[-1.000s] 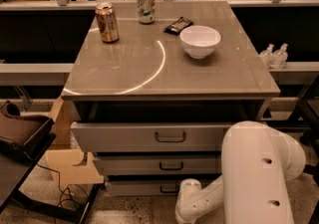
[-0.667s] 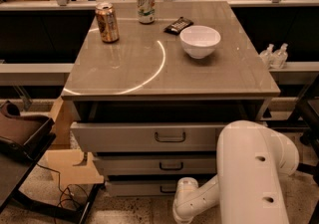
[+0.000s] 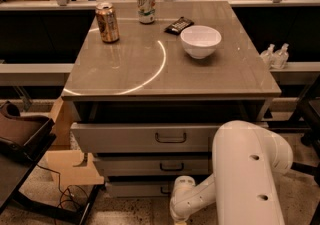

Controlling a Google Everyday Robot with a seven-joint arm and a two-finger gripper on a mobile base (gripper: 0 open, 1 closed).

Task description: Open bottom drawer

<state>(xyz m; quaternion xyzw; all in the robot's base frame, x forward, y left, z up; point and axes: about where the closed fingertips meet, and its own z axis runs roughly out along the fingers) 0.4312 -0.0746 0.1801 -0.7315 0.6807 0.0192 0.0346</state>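
Bottom drawer [image 3: 135, 189]: lowest of three grey fronts, under the middle drawer [image 3: 145, 165], low centre of the camera view, looks pushed in. Its dark handle [image 3: 164, 189] is partly hidden by the white arm [image 3: 245, 174]. The arm's wrist end [image 3: 182, 203] sits just right of the handle, at the bottom edge. The gripper is below the frame past that wrist, so open or closed can't be told.

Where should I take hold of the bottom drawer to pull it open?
Grip the small dark loop handle on the lowest light-grey drawer front, from straight ahead: its bar lies horizontal. The end effector is out of view below the white wrist.
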